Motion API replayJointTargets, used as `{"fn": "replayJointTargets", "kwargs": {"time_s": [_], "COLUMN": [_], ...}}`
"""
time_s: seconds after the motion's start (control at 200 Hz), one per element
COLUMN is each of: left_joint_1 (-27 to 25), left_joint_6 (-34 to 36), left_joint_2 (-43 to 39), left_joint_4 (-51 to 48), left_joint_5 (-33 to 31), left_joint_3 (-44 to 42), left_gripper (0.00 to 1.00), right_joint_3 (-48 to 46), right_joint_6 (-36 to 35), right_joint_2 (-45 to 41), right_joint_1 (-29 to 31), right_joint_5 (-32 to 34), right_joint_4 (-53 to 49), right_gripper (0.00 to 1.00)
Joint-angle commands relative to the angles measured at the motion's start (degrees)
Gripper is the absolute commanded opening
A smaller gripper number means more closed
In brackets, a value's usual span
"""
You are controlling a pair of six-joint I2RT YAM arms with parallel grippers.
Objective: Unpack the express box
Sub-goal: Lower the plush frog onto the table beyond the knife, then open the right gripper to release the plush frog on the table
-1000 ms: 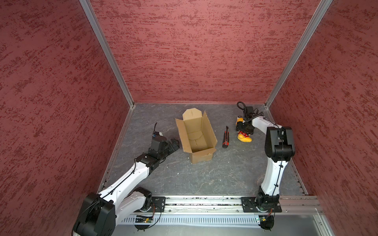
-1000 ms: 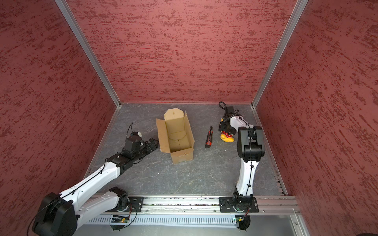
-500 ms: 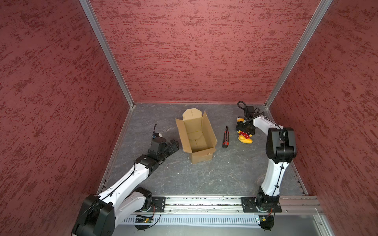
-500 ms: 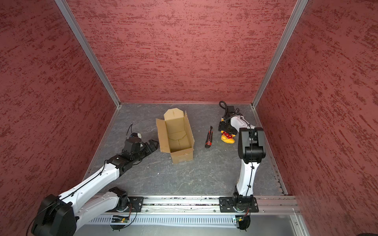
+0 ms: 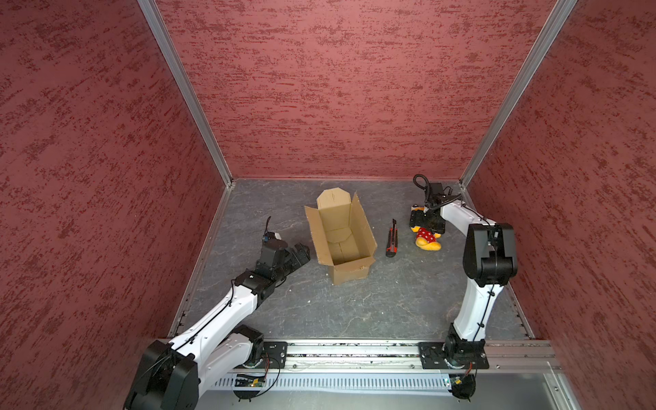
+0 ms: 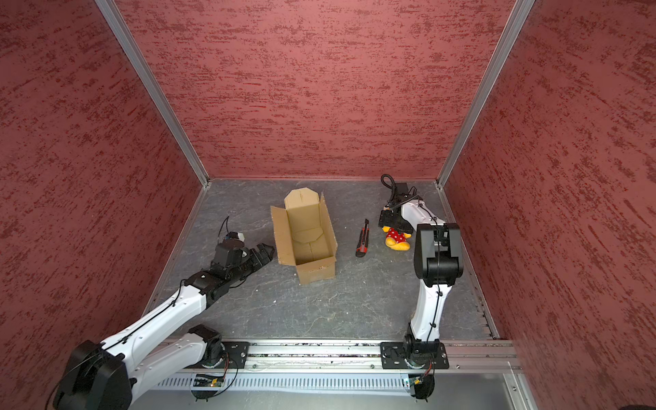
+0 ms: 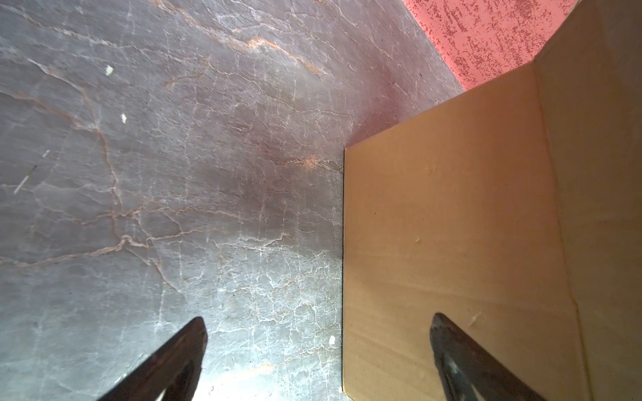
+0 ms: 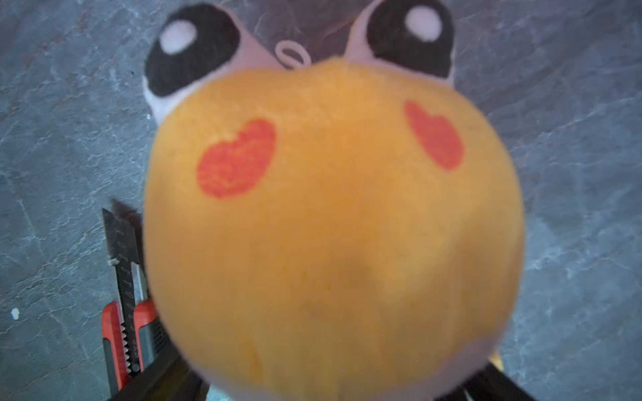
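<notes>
Express box: a plain brown corrugated cardboard carton point(image 5: 341, 238), oblong, stands mid-floor with all four top flaps folded outward. Its inside looks empty in both top views point(image 6: 307, 245). Every place below is given from this box.

Why open: with the flaps spread, the cavity is reachable from above. I judge the unpacking nearly finished.

Left gripper: black two-finger gripper point(image 5: 301, 252), low and just beside the box's left long wall. The jaws are spread wide and hold nothing. In the left wrist view point(image 7: 318, 324) one finger is in front of the cardboard and the other over bare floor. It is probably placed there to steady the box.

Right gripper: black gripper point(image 5: 427, 224), well to the right of the box and directly over the toy's head. A jaw shows on each side of the plush, but I cannot tell whether they press it.

Toy: orange-yellow plush toy with a red, white-dotted patch point(image 5: 428, 238), lying on the floor outside the box, beyond the knife. Close up point(image 8: 330, 208) it shows red heart-shaped cheeks.

Knife: red and black utility knife point(image 5: 391, 243), flat on the floor between the box and the toy. Neither gripper holds it, and its blade is partly out point(image 8: 121, 243).

Floor: grey stone-patterned surface point(image 7: 156, 173).

Writing: the box has no labels. The marks on the blade are too small to read.
</notes>
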State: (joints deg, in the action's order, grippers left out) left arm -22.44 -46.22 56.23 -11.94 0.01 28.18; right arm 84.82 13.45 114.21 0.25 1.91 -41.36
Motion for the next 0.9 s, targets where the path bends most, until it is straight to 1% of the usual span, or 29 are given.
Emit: {"fn": "replayJointTargets", "kwargs": {"time_s": [0.0, 0.892], "left_joint_1": [0.3, 0.5], "left_joint_6": [-0.1, -0.2], "left_joint_2": [-1.0, -1.1], "left_joint_4": [1.1, 1.3], "left_joint_5": [0.2, 0.3], "left_joint_3": [-0.8, -1.3], "left_gripper": [1.00, 1.00], "right_joint_3": [0.6, 1.2], "right_joint_6": [-0.3, -0.9], "right_joint_2": [-2.7, -3.5], "right_joint_1": [-0.3, -0.3], "right_joint_5": [1.4, 1.2], "right_joint_4": [-1.3, -1.8], "right_gripper": [0.91, 0.98]}}
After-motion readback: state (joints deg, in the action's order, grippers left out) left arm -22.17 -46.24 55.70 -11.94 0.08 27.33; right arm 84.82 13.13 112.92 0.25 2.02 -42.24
